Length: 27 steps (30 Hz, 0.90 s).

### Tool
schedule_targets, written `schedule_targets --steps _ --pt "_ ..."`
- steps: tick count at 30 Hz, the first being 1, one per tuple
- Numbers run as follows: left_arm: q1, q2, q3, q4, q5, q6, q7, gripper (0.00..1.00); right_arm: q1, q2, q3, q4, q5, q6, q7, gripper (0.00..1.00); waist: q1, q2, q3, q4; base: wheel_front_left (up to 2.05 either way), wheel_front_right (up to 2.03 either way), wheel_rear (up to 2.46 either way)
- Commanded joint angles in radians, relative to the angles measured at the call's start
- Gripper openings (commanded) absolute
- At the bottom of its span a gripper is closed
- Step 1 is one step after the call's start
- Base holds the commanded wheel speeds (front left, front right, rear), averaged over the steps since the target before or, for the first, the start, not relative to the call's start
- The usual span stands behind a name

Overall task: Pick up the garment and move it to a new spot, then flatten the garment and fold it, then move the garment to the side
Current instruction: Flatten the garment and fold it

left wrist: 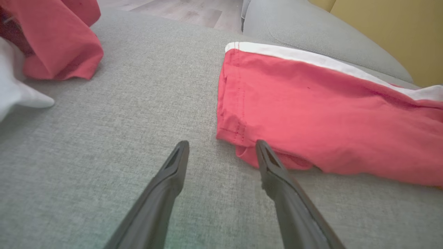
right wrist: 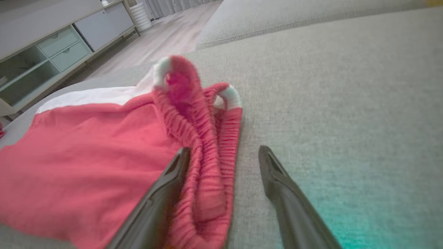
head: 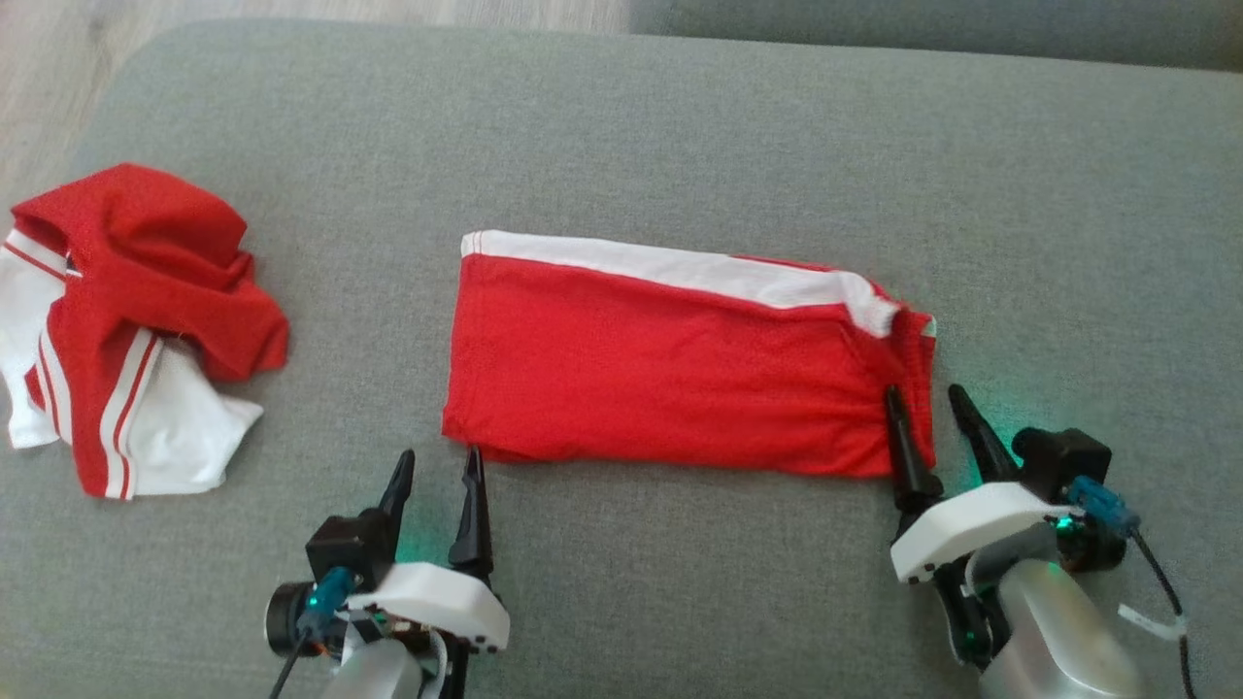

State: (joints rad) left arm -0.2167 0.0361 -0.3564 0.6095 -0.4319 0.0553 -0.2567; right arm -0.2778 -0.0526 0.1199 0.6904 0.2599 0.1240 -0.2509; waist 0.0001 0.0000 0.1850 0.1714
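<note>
The garment (head: 680, 364) is a pair of red shorts with a white side stripe, lying flat and folded lengthwise in the middle of the grey cushion (head: 680, 126). My left gripper (head: 439, 464) is open at the garment's near left corner (left wrist: 242, 152), with nothing between its fingers. At the elastic waistband (right wrist: 207, 148) on the right end, my right gripper (head: 923, 400) stands open and straddles the band's near edge; its left finger (right wrist: 166, 186) lies over the red cloth.
A second red and white garment (head: 126, 330) lies crumpled at the cushion's left edge. Wooden floor (head: 58, 78) shows beyond the far left corner. A low cabinet (right wrist: 52, 52) stands across the room in the right wrist view.
</note>
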Motion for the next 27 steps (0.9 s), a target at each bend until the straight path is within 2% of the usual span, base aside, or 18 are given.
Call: schedule_targets --steps 1,4,5,6,7,8,9,10,19,23,27 --pt "-0.033 0.014 0.027 -0.032 0.002 0.002 -0.005 1.0 -0.026 0.002 0.03 0.002 0.034 0.007 -0.011 1.0 -0.0001 0.0 0.012 0.0 0.0 0.0 0.0" --pt "-0.038 0.014 0.024 -0.036 0.006 -0.004 -0.005 1.0 -0.036 0.002 0.076 0.047 0.106 0.007 -0.011 1.0 -0.0001 0.0 0.022 -0.003 0.0 0.0 0.0" --pt "-0.039 0.014 0.022 -0.037 0.008 -0.005 -0.005 1.0 -0.04 0.002 0.092 0.055 0.129 0.007 -0.011 0.93 -0.0001 0.0 0.024 -0.003 0.0 0.0 0.0" --pt "-0.039 0.014 0.022 -0.04 0.009 -0.005 -0.005 1.0 -0.043 0.002 0.105 0.061 0.148 0.007 -0.011 0.66 -0.0001 0.0 0.025 -0.004 0.0 0.0 0.0" --pt "-0.039 0.014 0.02 -0.041 0.009 -0.005 -0.005 1.0 -0.045 0.002 0.12 0.065 0.168 0.007 -0.011 0.44 -0.0001 0.0 0.028 -0.004 0.0 0.0 0.0" --pt "-0.039 0.014 0.02 -0.041 0.009 -0.005 -0.005 1.0 -0.045 0.002 0.12 0.065 0.168 0.007 -0.011 0.44 -0.0001 0.0 0.028 -0.004 0.0 0.0 0.0" --pt "-0.04 0.014 0.019 -0.043 0.009 -0.006 -0.005 1.0 -0.047 0.002 0.131 0.068 0.19 0.007 -0.011 0.19 -0.0001 0.0 0.03 -0.004 0.0 0.0 0.0" --pt "-0.04 0.014 0.018 -0.045 0.01 -0.007 -0.005 1.0 -0.049 0.002 0.137 0.073 0.205 0.007 -0.011 0.0 -0.0001 0.0 0.032 -0.004 0.0 0.0 0.0" --pt "-0.029 0.014 0.026 -0.038 0.025 -0.014 -0.005 1.0 -0.055 0.002 0.12 0.077 0.267 0.007 -0.011 0.0 -0.0001 0.0 0.03 -0.006 0.0 0.0 0.0" --pt "-0.021 0.014 0.036 -0.033 0.031 -0.015 -0.005 1.0 -0.048 0.002 0.063 0.047 0.262 0.007 -0.011 0.0 -0.0001 0.0 0.018 -0.018 0.0 0.0 0.0" --pt "-0.006 0.014 0.027 -0.032 0.032 -0.024 -0.005 1.0 -0.033 -0.03 -0.008 0.002 0.241 0.007 -0.011 0.0 -0.0001 0.0 -0.007 -0.039 0.0 0.0 0.0"
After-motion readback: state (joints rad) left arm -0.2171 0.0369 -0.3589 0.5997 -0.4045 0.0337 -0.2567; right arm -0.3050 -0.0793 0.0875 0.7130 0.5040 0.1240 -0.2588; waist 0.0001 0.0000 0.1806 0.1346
